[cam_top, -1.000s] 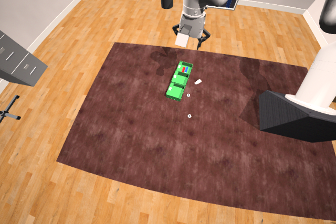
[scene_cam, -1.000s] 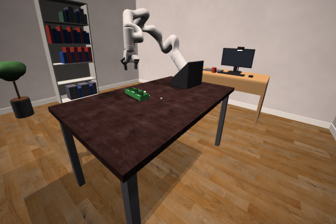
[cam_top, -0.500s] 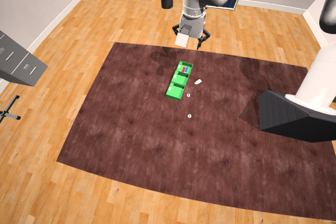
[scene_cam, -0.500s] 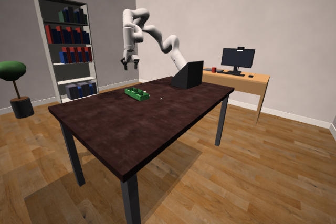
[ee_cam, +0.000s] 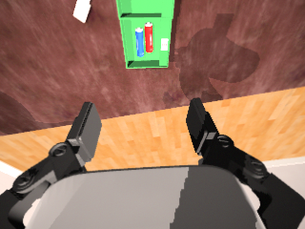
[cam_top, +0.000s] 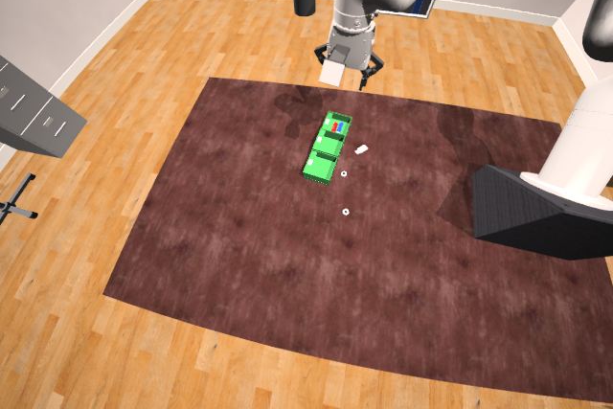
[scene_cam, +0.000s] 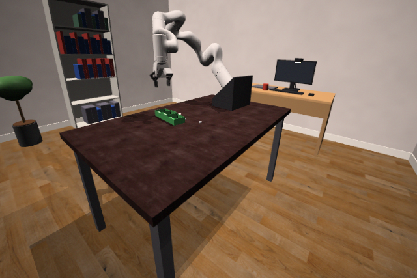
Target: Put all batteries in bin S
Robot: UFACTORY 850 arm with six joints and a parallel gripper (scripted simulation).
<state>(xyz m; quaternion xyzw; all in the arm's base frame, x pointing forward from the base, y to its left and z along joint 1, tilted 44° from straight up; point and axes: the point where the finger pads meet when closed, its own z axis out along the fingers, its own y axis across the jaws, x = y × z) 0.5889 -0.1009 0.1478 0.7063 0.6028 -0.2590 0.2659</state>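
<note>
three green open-topped plastic bins (cam_top: pixel 328 147) stand joined in one row on the table (cam_top: pixel 247 226). two cylindrical batteries lie in the end bin: one red battery (ee_cam: pixel 149 37) and one blue battery (ee_cam: pixel 139 42). two small white ring-shaped nuts, one nut (cam_top: pixel 343 173) just beside the bins and one (cam_top: pixel 345 211) farther off. one small white oblong piece (cam_top: pixel 361 148).

Matt mottled brown table (cam_top: pixel 247 256), plain green bins (cam_top: pixel 328 147).
</note>
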